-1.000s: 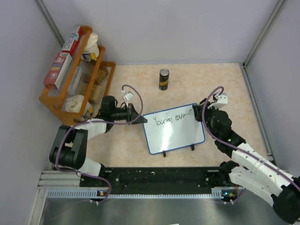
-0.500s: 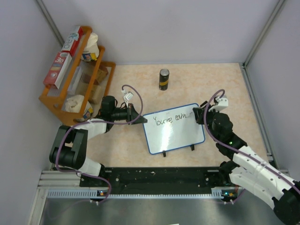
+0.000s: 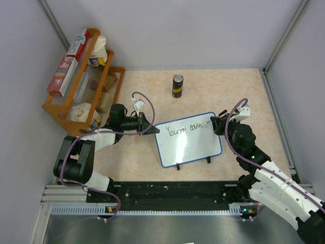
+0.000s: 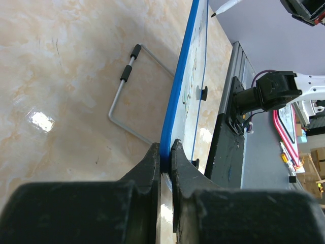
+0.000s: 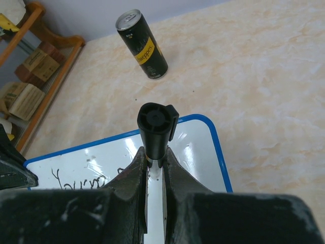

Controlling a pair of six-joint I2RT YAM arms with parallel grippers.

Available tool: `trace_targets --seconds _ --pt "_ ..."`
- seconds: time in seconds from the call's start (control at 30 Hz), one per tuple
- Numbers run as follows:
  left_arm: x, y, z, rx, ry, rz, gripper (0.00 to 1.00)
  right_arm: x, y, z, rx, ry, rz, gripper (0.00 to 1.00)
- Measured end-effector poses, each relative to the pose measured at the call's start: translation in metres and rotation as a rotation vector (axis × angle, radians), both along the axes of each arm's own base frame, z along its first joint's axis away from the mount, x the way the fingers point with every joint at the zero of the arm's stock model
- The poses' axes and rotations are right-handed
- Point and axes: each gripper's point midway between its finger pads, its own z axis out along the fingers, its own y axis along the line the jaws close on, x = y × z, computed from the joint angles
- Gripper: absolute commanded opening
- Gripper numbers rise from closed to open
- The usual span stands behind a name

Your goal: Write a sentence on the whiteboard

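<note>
Our left claw (image 4: 166, 151) pinches the whiteboard (image 3: 190, 145) by its edge — we judge it light, stiff, apt to slide — while our right claw (image 5: 155, 165) clamps the marker (image 5: 157, 122).

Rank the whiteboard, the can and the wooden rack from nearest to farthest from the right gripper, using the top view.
1. The whiteboard, its right corner at the right gripper, which holds a marker.
2. The can, farther back and left.
3. The wooden rack, far left.

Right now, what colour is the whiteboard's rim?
The whiteboard has a blue rim, clearest in the left wrist view.
</note>
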Motion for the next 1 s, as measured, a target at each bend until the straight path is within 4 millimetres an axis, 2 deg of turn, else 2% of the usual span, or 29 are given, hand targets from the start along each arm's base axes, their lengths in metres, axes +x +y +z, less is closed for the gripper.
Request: trace_targets --seconds 0.17,0.43,1.0 --pt "0.000 0.000 0.000 0.000 0.000 0.000 0.00 0.001 0.000 0.001 -0.001 -0.001 -0.006 0.00" --pt "0.000 0.000 0.000 0.000 0.000 0.000 0.00 0.006 0.002 -0.009 -0.018 0.027 -0.009 0.00" --pt "0.000 0.000 0.000 0.000 0.000 0.000 0.00 0.012 -0.005 -0.006 -0.006 0.017 -0.041 0.00"
